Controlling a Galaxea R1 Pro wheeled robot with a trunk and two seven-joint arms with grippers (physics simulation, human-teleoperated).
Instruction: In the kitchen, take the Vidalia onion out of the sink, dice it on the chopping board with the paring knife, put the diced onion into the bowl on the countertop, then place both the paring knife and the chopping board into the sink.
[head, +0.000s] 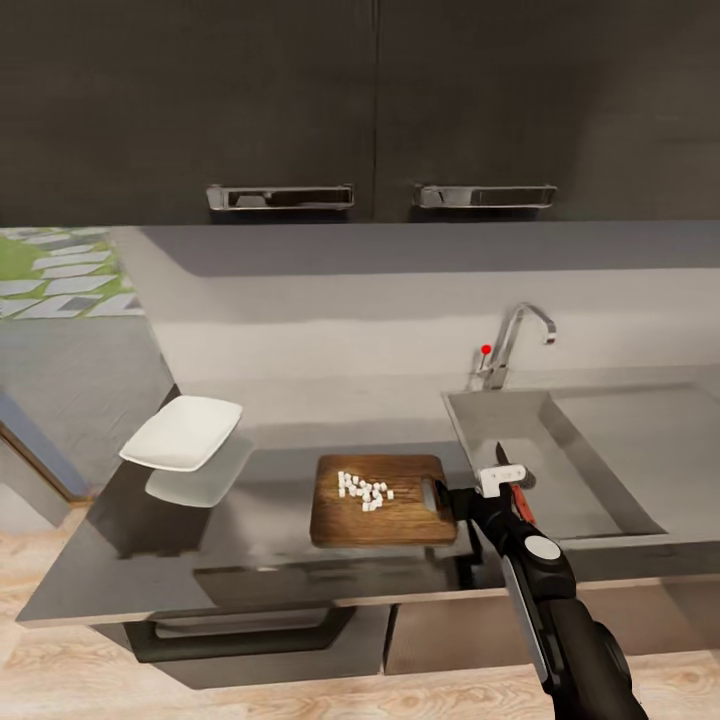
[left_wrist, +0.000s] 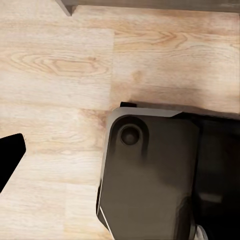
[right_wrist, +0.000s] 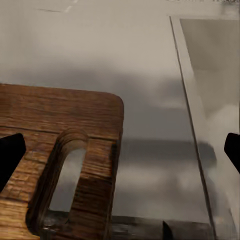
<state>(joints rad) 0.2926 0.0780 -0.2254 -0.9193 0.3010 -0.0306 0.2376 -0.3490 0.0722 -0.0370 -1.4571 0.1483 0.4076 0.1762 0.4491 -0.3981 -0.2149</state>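
Chopping board (head: 385, 512) handle edge sits between the open right tool (head: 452, 497) fingers.

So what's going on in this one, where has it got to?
The onion is already diced: small white pieces sit on the chopping board, not yet in the white bowl to its left on the countertop. The right pincer is at the board's handle-slot end beside the sink, open in the wrist view. The paring knife appears to lie in the sink.
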